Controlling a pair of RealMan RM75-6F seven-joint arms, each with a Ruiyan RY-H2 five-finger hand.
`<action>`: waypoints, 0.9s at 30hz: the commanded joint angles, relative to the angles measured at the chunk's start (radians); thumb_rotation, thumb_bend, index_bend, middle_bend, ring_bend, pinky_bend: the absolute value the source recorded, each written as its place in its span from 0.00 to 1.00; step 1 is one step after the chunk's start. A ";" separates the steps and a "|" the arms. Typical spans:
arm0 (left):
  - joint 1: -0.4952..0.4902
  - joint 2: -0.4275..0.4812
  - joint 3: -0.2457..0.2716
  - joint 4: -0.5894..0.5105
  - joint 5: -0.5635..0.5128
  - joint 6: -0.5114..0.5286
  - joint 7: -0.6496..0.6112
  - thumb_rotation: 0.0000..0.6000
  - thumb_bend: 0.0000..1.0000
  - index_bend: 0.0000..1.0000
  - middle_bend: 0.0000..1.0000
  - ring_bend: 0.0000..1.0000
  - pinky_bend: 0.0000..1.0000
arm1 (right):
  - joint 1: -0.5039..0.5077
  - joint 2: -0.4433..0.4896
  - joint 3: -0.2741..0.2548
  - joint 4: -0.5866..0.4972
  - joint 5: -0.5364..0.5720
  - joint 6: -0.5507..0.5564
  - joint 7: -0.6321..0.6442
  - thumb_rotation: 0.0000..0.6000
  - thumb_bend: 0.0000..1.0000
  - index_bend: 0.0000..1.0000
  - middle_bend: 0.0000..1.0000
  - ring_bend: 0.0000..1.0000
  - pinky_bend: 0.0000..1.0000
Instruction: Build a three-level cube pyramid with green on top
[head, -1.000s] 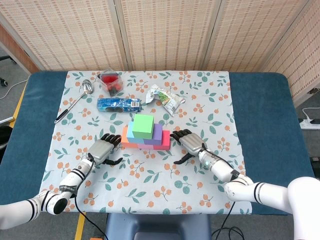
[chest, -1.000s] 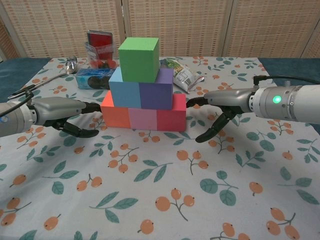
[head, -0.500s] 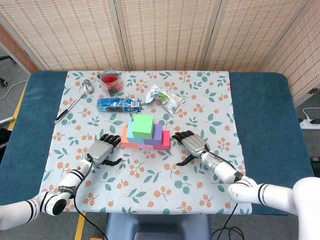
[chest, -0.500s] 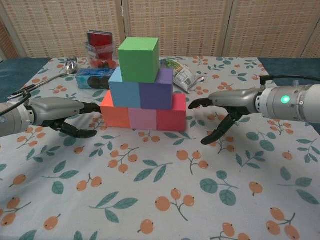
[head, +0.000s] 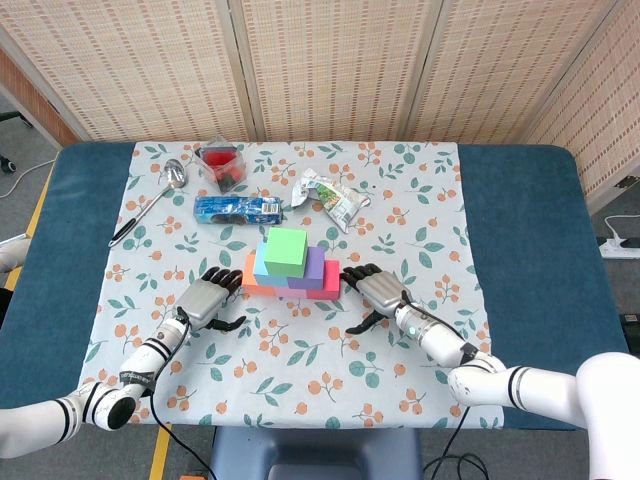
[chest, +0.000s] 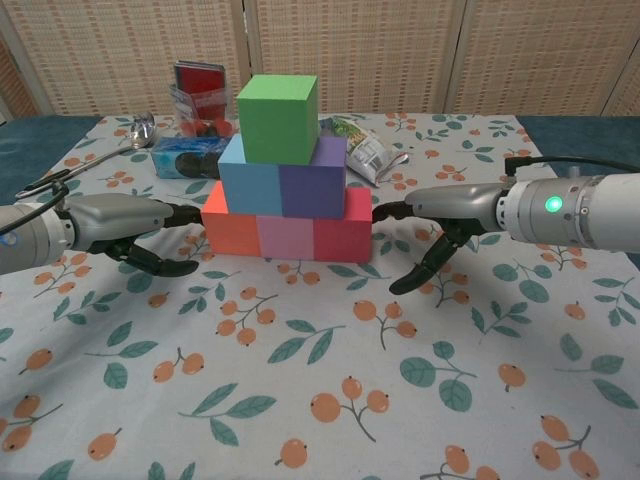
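- Pyramid stands mid-table on the floral cloth (head: 420, 220), all 3 levels up.
- Top: green cube (chest: 278, 118) sits w/ its base across the seam of the 2 cubes below.
- Middle: blue cube (chest: 248, 187) on the left, purple cube (chest: 312, 190) on the right, touching side by side.
- Bottom row, left to right: orange cube (chest: 229, 232), pink cube (chest: 286, 239), red cube (chest: 343, 237), all touching.
- Left hand (chest: 125, 225) lies low on the cloth just left of the orange cube, fingers spread and a bit curled, holding nothing; fingertips close to the cube's left face, can't tell if they touch.
- Right hand (chest: 450, 212) sits just right of the red cube, released, fingers apart, nothing in it; upper fingertips almost at the cube's right face, thumb hangs down toward the cloth.
- Behind the stack: blue packet (head: 237, 208) lying flat, crumpled silver-green snack bag (head: 330, 195) to its right.
- Far left back: spoon (head: 150, 200) lying diagonal, and a clear container w/ red stuff inside (head: 221, 166) beside its bowl end.
- Table (head: 530, 240) has a dark blue top showing either side of the cloth.
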 joint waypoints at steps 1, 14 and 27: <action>0.000 0.001 0.001 0.000 -0.003 -0.001 0.001 0.24 0.34 0.00 0.00 0.00 0.00 | -0.001 0.001 -0.002 -0.001 0.001 0.001 -0.002 0.55 0.02 0.00 0.00 0.00 0.00; 0.034 0.028 0.010 -0.017 -0.006 0.029 -0.035 0.24 0.34 0.00 0.00 0.00 0.00 | -0.021 0.124 -0.002 -0.126 0.026 0.044 -0.016 0.57 0.02 0.00 0.00 0.00 0.00; 0.115 0.165 -0.005 -0.150 0.086 0.171 -0.145 0.24 0.35 0.00 0.00 0.00 0.00 | -0.021 0.365 0.060 -0.362 0.076 0.082 0.003 0.57 0.02 0.00 0.00 0.00 0.00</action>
